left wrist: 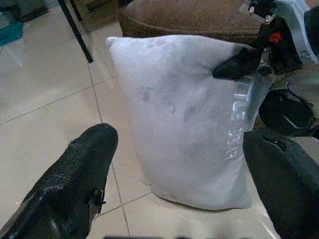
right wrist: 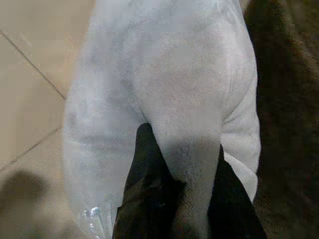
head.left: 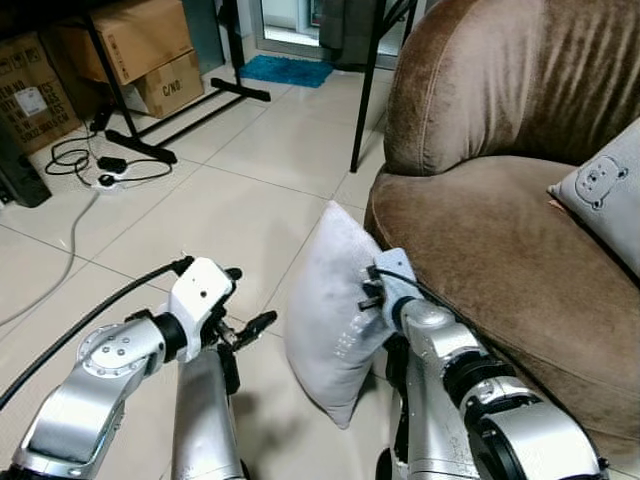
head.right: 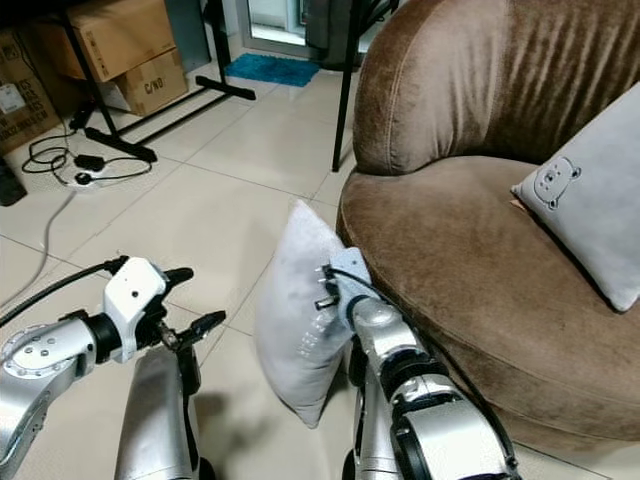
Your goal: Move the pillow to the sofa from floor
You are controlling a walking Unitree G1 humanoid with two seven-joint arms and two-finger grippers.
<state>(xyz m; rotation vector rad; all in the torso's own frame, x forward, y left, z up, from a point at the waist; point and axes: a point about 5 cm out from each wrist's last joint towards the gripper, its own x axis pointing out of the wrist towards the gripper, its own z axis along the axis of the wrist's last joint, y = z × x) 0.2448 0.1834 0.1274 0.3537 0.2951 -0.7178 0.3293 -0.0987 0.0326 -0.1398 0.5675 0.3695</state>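
Pillow: we see the grey pillow (head.left: 335, 310) standing on its edge on the tiled floor (head.left: 230, 210), leaning against the front of the brown sofa (head.left: 480, 250); its lower corner looks to rest on the tiles.

Right hand: our right hand (head.left: 377, 290) is at the pillow's sofa-side edge; in the right wrist view its two black fingers (right wrist: 144, 164) are pinched in on a ridge of the fabric, so we judge the grip already taken.

Left hand: our left hand (head.left: 245, 330) hovers just beside the pillow's other face, not touching it; in the left wrist view its fingers (left wrist: 84, 174) stand wide apart with the pillow between them and farther off (it has hold of nothing).

Sofa seat: bare brown cushion right above the pillow, with a second grey pillow bearing a bear face (head.left: 605, 195) lying farther along the seat.

Surroundings: cardboard boxes (head.left: 130, 50), a black stand (head.left: 150, 110) and a cable with a power strip (head.left: 100, 170) lie well apart on the floor.

Done so far: we have reached the pillow and gripped one edge.

Left to do: the lift, the carry over the seat edge and the release; we judge the task at an early stage, with the pillow not yet raised clear of the floor.
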